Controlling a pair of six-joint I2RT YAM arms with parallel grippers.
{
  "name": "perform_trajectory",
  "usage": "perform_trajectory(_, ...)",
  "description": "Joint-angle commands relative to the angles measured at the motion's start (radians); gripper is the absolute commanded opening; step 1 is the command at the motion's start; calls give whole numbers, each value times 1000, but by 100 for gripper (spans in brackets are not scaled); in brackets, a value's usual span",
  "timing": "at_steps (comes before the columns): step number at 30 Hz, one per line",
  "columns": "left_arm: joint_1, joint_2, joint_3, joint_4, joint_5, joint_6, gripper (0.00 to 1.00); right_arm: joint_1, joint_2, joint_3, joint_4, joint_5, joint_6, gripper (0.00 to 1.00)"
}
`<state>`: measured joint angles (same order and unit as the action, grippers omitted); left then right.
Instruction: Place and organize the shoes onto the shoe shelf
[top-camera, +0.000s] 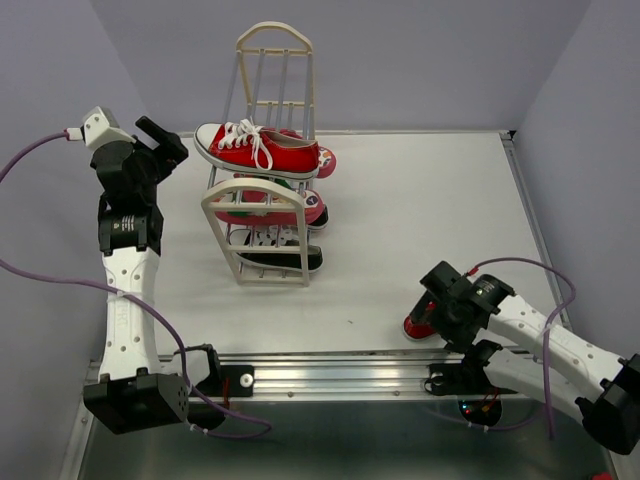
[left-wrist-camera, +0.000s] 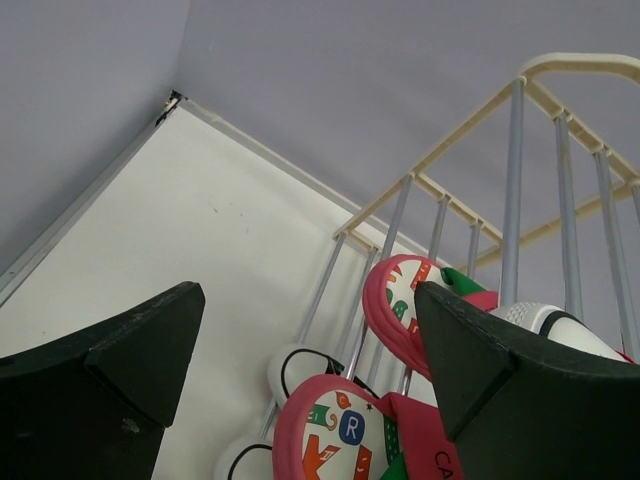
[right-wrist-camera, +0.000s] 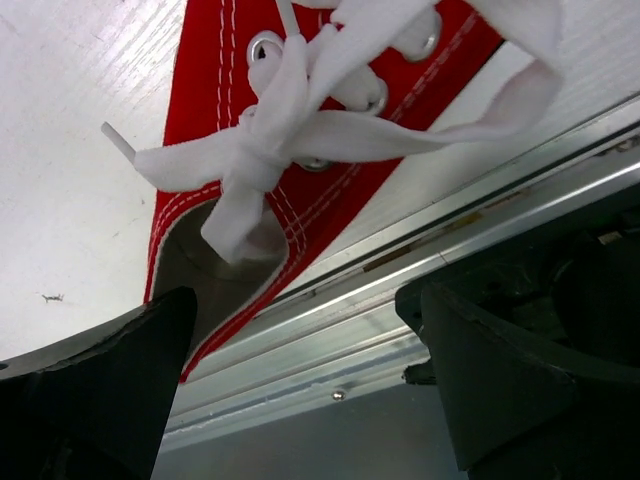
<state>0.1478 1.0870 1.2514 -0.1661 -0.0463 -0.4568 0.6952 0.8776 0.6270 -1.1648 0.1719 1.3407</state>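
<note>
A: Left side?
B: Left claw (top-camera: 165, 140) spread wide, empty, just beside the shelf (top-camera: 255, 192). 1 red sneaker (top-camera: 262, 148) on top, flip-flops (left-wrist-camera: 340, 430) mid-tier, black sneakers (top-camera: 280, 258) lowest.
A: Right side?
B: Right claw (top-camera: 432, 312) spread too, poised over the other red sneaker (right-wrist-camera: 210, 100) at the bench (top-camera: 420, 200) edge. Nearly done, probably: 1 shoe left.

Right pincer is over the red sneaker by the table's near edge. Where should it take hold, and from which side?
Come straight down from above: the red sneaker sits sole-down with its opening facing up. Straddle its sides just behind the lace bow, where the body is narrow, staying clear of the metal rail alongside. The right pincer is open.
</note>
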Motion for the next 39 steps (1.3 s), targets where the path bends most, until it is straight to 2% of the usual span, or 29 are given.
perform_trajectory(1, 3, 5, 17, 50, 22, 17, 99, 4, 12, -53, 166, -41, 20, 99)
perform_trajectory(3, 4, 10, 17, 50, 22, 17, 99, 4, 26, -76, 206, -58, 17, 88)
perform_trajectory(4, 3, 10, 17, 50, 20, 18, 99, 4, 26, -76, 229, -74, 11, 75)
perform_trajectory(6, 3, 7, 16, 50, 20, 20, 99, 4, 27, -67, 225, -72, 6, 57)
perform_trajectory(7, 1, 8, 16, 50, 17, 20, 99, 4, 21, -64, 215, -65, 5, 41)
perform_trajectory(14, 3, 13, 16, 56, 22, 20, 99, 4, -2, -12, 174, -26, -55, 4)
perform_trajectory(15, 3, 16, 14, 56, 25, 18, 99, 4, -2, 17, 157, -3, -110, 1)
perform_trajectory(18, 3, 19, 16, 56, 26, 20, 99, 4, 27, 94, 126, 67, -263, 1)
perform_trajectory(21, 3, 22, 17, 56, 26, 18, 99, 4, 108, 264, 99, 237, -435, 1)
perform_trajectory(22, 3, 24, 17, 56, 28, 17, 99, 4, 138, 313, 108, 338, -481, 1)
perform_trajectory(24, 3, 27, 17, 57, 29, 15, 99, 4, 219, 449, 151, 426, -636, 1)
perform_trajectory(26, 3, 30, 22, 56, 29, 17, 99, 4, 267, 561, 282, 527, -777, 1)
perform_trajectory(27, 3, 31, 23, 56, 25, 17, 99, 4, 287, 591, 348, 553, -936, 1)
perform_trajectory(28, 3, 31, 25, 56, 23, 18, 99, 4, 329, 627, 484, 563, -1033, 1)
perform_trajectory(30, 1, 34, 29, 54, 26, 21, 99, 4, 382, 722, 572, 561, -1193, 1)
perform_trajectory(31, 2, 36, 28, 56, 29, 20, 99, 4, 440, 846, 627, 590, -1312, 1)
perform_trajectory(35, 3, 39, 28, 53, 22, 24, 99, -5, 552, 1127, 760, 540, -1520, 1)
perform_trajectory(39, 3, 44, 34, 53, 22, 30, 99, -5, 702, 1391, 791, 495, -1675, 1)
